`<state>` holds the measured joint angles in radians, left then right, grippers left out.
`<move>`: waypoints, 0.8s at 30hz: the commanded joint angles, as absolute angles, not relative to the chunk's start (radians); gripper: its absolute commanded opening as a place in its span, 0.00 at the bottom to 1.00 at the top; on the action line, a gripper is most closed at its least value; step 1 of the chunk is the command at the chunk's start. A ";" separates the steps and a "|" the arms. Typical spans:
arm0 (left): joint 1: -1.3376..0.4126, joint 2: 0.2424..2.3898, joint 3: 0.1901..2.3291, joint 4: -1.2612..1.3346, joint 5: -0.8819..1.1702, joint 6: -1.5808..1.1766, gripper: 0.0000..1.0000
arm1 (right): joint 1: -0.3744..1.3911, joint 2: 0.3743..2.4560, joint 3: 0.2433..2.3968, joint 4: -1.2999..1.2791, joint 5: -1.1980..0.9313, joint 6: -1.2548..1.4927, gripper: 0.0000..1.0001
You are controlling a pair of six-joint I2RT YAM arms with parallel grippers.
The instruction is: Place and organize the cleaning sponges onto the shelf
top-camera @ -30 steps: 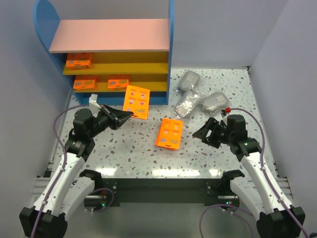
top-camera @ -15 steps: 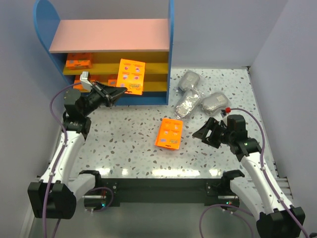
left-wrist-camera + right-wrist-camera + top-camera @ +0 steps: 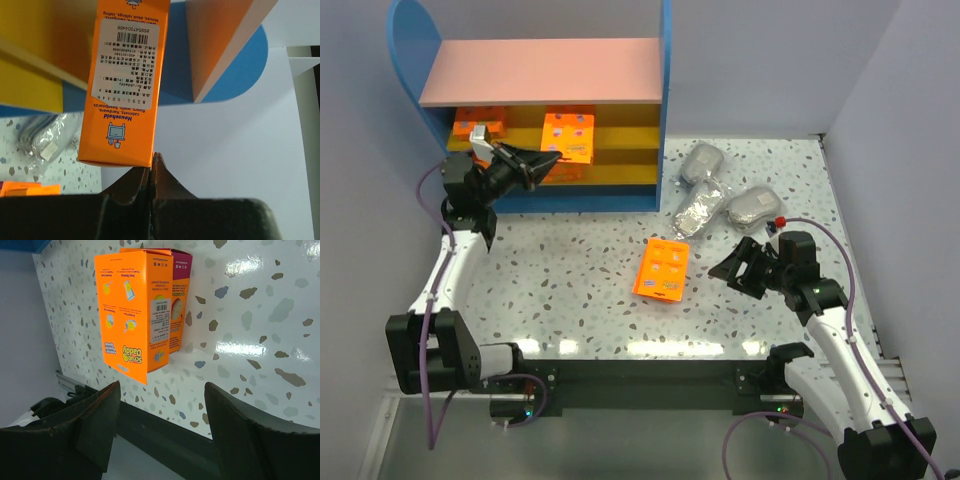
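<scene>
Now L fingers [image 3: 150, 176] grip orange pack [image 3: 125, 85].

The shelf [image 3: 665, 120] at the upper left of the top view has a blue frame, a pink top board [image 3: 545, 70] and yellow shelves [image 3: 620, 142]. The raised pack [image 3: 568, 135] is bright orange with a white label printed in black. The flat pack [image 3: 663, 270] at mid-frame is orange with small coloured pictures and a magenta side. The bundles [image 3: 703, 162] at upper right are silvery grey in clear wrap. The surface [image 3: 570, 280] is white, speckled grey, brown and blue. The left tool [image 3: 550, 160] and right tool [image 3: 728, 272] are black, on white arms [image 3: 842, 345] with purple cables [image 3: 817, 223].
</scene>
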<state>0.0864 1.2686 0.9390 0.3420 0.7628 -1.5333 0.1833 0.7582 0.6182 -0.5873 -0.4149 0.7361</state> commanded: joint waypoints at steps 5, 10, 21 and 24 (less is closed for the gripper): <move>0.173 1.402 1.138 0.375 0.784 -1.502 0.00 | 0.187 0.752 0.620 -0.561 -0.439 0.719 0.72; 0.189 1.492 1.199 0.328 0.818 -1.477 0.00 | 0.186 0.758 0.624 -0.558 -0.440 0.716 0.72; 0.196 1.571 1.230 0.304 0.805 -1.479 0.00 | 0.187 0.756 0.630 -0.571 -0.440 0.706 0.72; 0.196 1.569 1.221 0.287 0.805 -1.473 0.00 | 0.186 0.756 0.629 -0.569 -0.440 0.706 0.72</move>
